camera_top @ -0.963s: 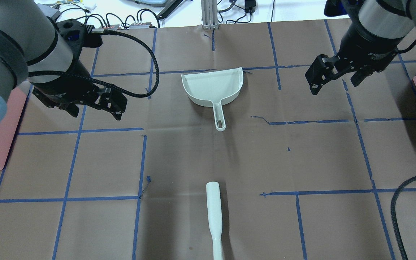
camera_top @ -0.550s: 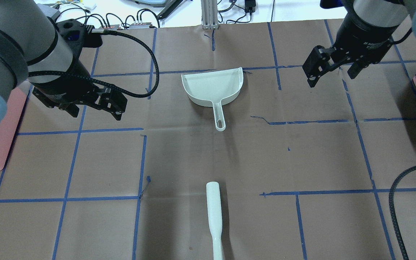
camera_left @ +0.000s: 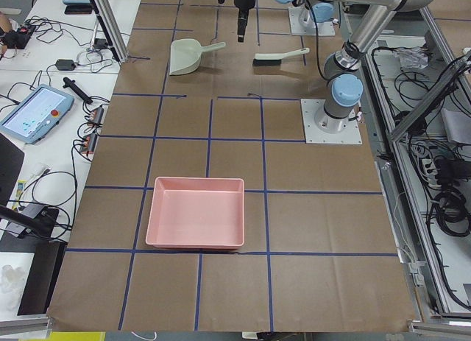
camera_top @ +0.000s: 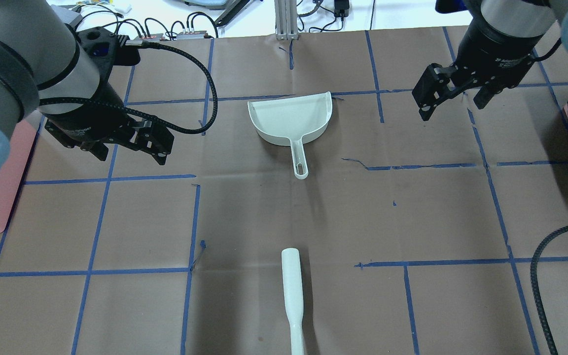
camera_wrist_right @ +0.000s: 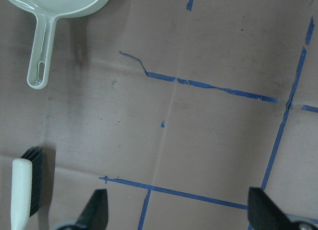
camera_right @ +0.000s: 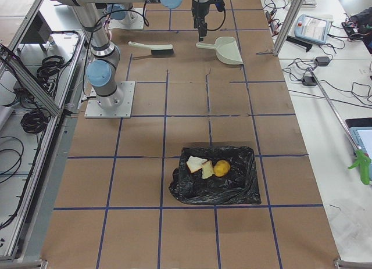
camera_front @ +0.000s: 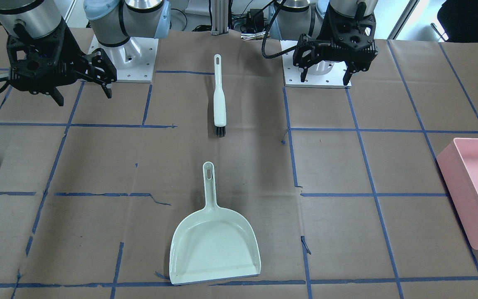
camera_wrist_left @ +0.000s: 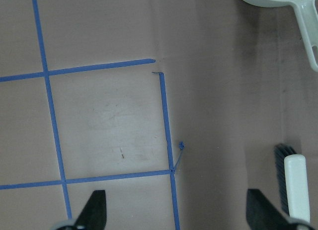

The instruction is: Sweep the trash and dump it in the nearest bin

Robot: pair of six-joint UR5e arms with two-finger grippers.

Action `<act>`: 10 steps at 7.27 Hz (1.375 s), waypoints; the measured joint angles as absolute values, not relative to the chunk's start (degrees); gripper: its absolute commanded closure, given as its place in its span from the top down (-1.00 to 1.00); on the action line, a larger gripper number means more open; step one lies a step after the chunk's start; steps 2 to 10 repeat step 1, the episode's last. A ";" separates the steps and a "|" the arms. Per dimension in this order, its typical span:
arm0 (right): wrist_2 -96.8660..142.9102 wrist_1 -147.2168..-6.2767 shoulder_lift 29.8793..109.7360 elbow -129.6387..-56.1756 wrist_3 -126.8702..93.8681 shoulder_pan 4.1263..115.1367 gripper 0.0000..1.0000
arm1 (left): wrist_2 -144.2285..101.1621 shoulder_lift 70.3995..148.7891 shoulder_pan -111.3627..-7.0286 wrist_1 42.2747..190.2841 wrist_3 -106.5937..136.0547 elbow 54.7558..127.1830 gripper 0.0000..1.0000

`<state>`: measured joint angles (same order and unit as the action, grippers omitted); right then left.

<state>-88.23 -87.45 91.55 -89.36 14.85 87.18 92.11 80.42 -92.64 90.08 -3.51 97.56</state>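
Observation:
The trash, a yellow-brown potato (camera_right: 221, 167) and two bread pieces (camera_right: 195, 163), lies inside the black bag-lined bin (camera_right: 232, 187), seen only in the exterior right view. A pale green dustpan (camera_top: 291, 118) (camera_front: 214, 245) rests empty mid-table, its handle pointing at the brush (camera_top: 292, 296) (camera_front: 219, 97) near the robot's side. My left gripper (camera_top: 131, 157) (camera_front: 326, 79) (camera_wrist_left: 176, 210) hovers open and empty to the left of the dustpan. Right of the pan, my right gripper (camera_top: 452, 109) (camera_front: 84, 97) (camera_wrist_right: 176, 210) hangs open, holding nothing.
A pink bin (camera_left: 195, 212) (camera_front: 477, 191) stands at the table's left end. The brown paper cover carries blue tape lines (camera_top: 106, 177). Cables and devices (camera_top: 165, 29) lie past the far edge. A black cable (camera_top: 540, 276) loops at the near right.
The right gripper has drifted a little toward the far edge of the table. The left arm, dustpan and brush have not moved.

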 measured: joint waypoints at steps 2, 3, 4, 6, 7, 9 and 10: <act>-88.24 -87.43 91.57 -89.38 14.85 87.19 1.00 | 92.11 80.42 -92.64 90.09 -3.52 97.56 0.99; -88.24 -87.43 91.57 -89.38 14.85 87.19 1.00 | 92.11 80.42 -92.64 90.09 -3.52 97.56 0.99; -88.24 -87.43 91.57 -89.38 14.85 87.19 1.00 | 92.11 80.42 -92.64 90.09 -3.52 97.56 0.99; -88.24 -87.43 91.57 -89.38 14.85 87.19 1.00 | 92.11 80.42 -92.64 90.09 -3.52 97.56 0.99; -88.24 -87.43 91.57 -89.38 14.85 87.19 1.00 | 92.11 80.42 -92.64 90.09 -3.52 97.56 0.99; -88.24 -87.43 91.57 -89.38 14.85 87.19 1.00 | 92.11 80.42 -92.64 90.09 -3.52 97.56 0.99; -88.24 -87.43 91.57 -89.38 14.85 87.19 1.00 | 92.11 80.42 -92.64 90.09 -3.52 97.56 0.99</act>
